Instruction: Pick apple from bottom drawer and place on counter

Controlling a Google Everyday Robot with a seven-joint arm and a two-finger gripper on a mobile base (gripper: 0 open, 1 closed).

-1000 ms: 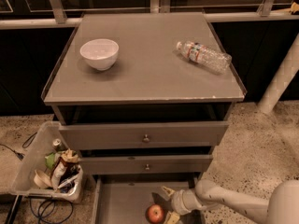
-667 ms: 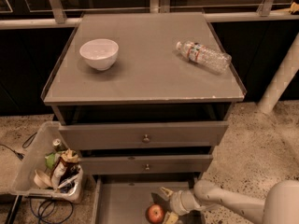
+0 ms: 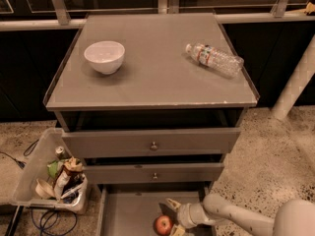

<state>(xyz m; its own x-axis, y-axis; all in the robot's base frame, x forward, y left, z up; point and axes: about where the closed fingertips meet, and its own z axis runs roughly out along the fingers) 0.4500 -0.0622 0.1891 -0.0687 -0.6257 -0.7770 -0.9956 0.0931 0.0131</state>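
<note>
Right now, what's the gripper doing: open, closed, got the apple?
Gripper: open, down in the bottom drawer, just right of the apple, not gripping it.

The robot's white arm [image 3: 241, 219] comes in from the lower right corner, with a rounded link at the frame's edge and the forearm running leftward, nearly level. The gripper [image 3: 173, 217] sits low inside the bottom drawer [image 3: 129, 213], pointing left. Its two yellowish fingers [image 3: 172, 203] are spread apart just beside the apple [image 3: 163, 225].
</note>
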